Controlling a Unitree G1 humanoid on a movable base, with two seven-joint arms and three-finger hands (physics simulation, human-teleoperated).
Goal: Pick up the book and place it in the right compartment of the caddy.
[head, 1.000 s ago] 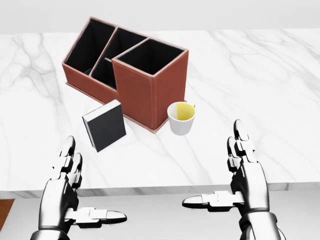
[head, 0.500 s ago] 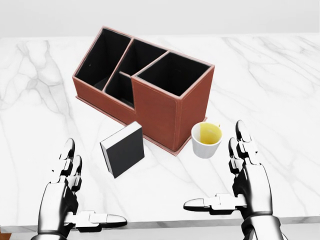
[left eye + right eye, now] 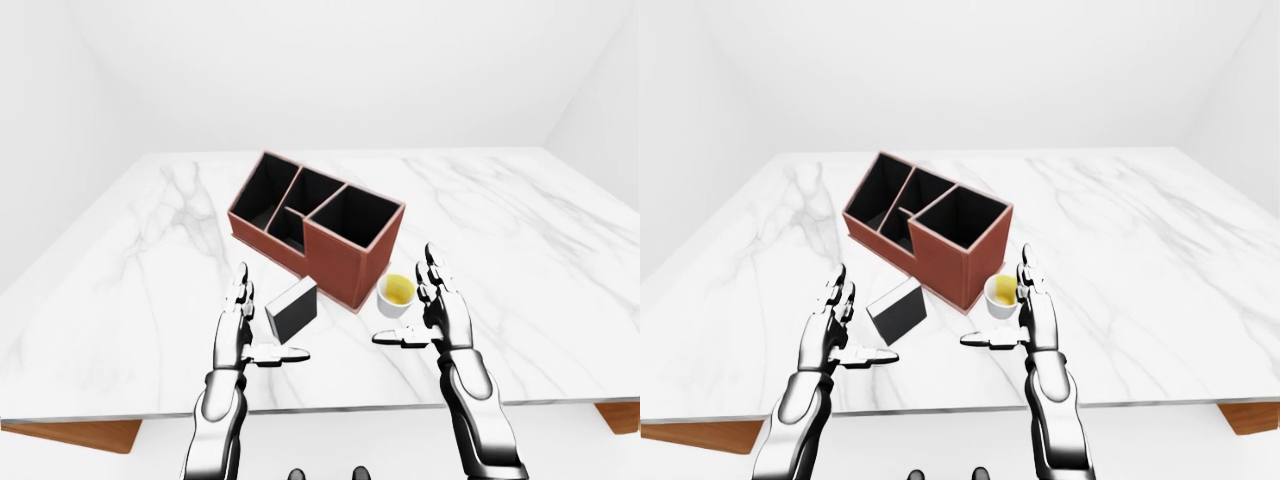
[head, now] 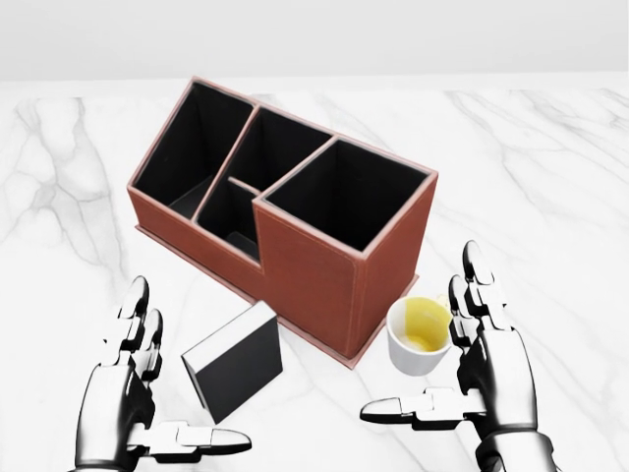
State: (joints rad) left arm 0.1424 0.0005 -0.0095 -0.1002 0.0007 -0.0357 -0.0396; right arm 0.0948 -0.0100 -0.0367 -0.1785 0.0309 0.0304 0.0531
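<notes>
Between the two raised robot hands, on a white marble table (image 4: 550, 177), sit the things of the task. To the left in the head view, the left hand (image 4: 133, 393) is held up with its fingers spread and its thumb pointing inward, holding nothing. Just to the right of that hand, and slightly above its thumb, a small black book (image 4: 236, 362) with a white page edge stands tilted on the table, not touched by either hand. To the right, the right hand (image 4: 472, 369) mirrors the left, fingers spread and upright, thumb stretched inward toward the book, also holding nothing. Right beside this hand's fingertips, on their left, is a white cup (image 4: 420, 335) with yellow inside. Above both hands and between them stands the caddy (image 4: 314, 270), a reddish-brown box with black insides, set at an angle to the table edge. Its large right compartment (image 4: 344, 197) lies nearest the right hand, just above the cup, and is open at the top. Smaller compartments extend up and to the left, above the left hand. The book's upper corner lies very near the caddy's base; whether they touch cannot be told.
</notes>
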